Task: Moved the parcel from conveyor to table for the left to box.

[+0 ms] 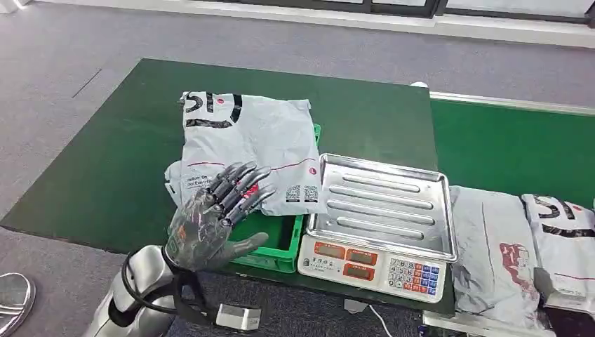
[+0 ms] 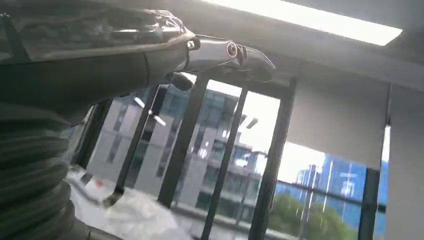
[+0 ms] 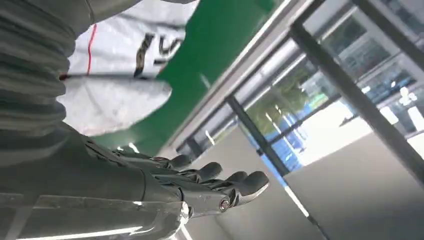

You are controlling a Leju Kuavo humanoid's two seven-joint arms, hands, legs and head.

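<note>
— Since the parcel already lies across the green box on the table, why does the left hand hover there?
— Its fingers are spread, holding nothing; probably released. The right hand is likewise open, empty.

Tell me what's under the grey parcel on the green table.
The grey parcel lies over a green crate, hiding most of it; only the near corner shows. The crate's contents can't be seen.
</note>
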